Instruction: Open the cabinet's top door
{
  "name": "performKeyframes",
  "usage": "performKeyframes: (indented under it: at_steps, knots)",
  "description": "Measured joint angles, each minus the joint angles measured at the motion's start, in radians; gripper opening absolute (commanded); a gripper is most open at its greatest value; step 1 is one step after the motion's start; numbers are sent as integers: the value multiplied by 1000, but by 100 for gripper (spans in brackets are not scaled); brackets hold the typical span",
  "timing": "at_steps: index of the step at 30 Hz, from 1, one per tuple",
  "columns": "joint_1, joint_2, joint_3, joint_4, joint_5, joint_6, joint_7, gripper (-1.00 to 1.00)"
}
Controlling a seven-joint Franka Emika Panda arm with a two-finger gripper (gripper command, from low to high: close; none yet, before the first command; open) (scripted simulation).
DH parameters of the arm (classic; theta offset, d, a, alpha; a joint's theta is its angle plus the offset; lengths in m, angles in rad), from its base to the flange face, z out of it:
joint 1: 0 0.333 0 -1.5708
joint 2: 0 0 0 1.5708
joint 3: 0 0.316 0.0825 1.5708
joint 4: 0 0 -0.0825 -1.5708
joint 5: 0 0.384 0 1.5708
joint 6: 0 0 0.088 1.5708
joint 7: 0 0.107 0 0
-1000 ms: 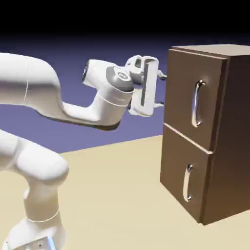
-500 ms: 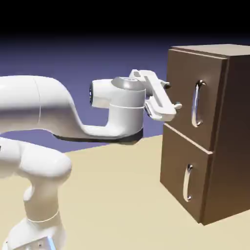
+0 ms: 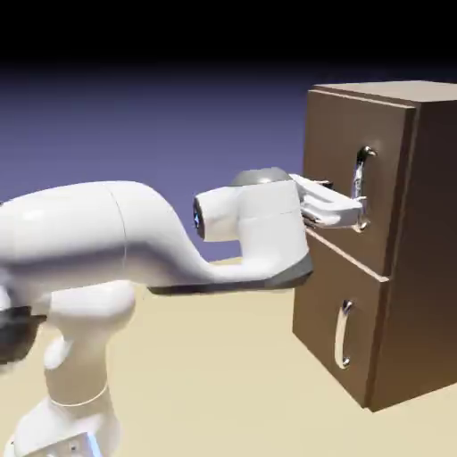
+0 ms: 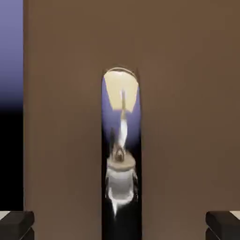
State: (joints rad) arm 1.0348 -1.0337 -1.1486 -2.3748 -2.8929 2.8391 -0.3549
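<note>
On the beige desk (image 3: 223,357), at the exterior view's right, stands the tall dark brown wooden cabinet (image 3: 428,250). Its top door (image 3: 335,170), a flat brown panel, appears shut and carries a long curved silver bar handle (image 4: 121,154). The white arm's gripper (image 3: 344,207) sits level at this handle, fingers (image 4: 16,224) spread wide. In the hand view the handle stands centred between the two grey tips, untouched by either.

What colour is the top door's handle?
Shiny silver; the handle mirrors the scene, seen best in the hand view.
</note>
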Motion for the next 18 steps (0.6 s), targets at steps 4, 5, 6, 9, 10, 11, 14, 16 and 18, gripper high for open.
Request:
performKeyframes:
  at_steps: [4, 5, 6, 9, 10, 11, 14, 16, 18]
  knots:
    - [-3, 33, 10, -1, -2, -28, 32, -100]
    - [-40, 46, 38, -30, 12, -54, 44, -100]
    - [-76, 52, 67, -63, 40, -84, 40, -100]
    - [-153, 124, 132, -80, 6, -87, 165, -100]
    - [-182, 150, 159, -86, -4, -87, 207, -100]
    - [-219, 166, 191, -102, 5, -98, 229, -100]
    - [-327, 212, 291, -143, 28, -122, 296, -100]
    - [-400, 255, 359, -149, 9, -116, 379, -100]
    - [-472, 288, 428, -157, -2, -113, 447, -100]
